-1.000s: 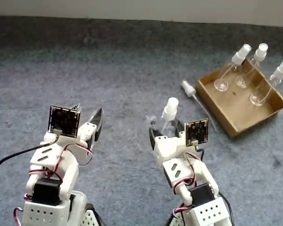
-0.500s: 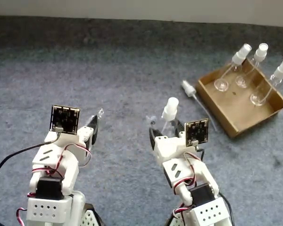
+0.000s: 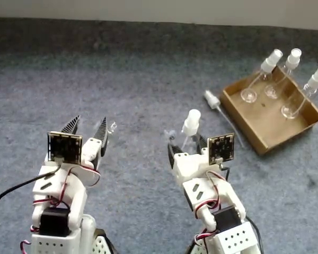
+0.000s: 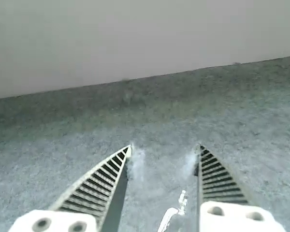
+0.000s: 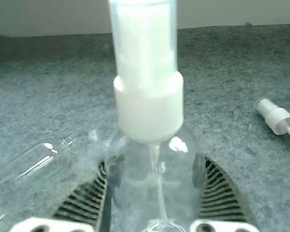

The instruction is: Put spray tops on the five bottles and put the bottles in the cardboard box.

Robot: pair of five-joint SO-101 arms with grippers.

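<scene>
The right end effector is clamped on an upright capped bottle. The left end effector is partly open. An uncapped bottle lies on the surface between them. Beyond the right one are a loose spray top and the cardboard box holding three capped bottles.

surface: table top covered in grey short-pile, carpet-like fabric with a mottled texture
far edge: the fabric turns darker in a strip along the table's far edge, right under the wall
wall: plain pale wall meets the far edge; flat, unmarked, off-white to light grey
light: soft and even, shadows on the fabric faint and short
wrist views: same grey fabric, same pale wall behind it
</scene>
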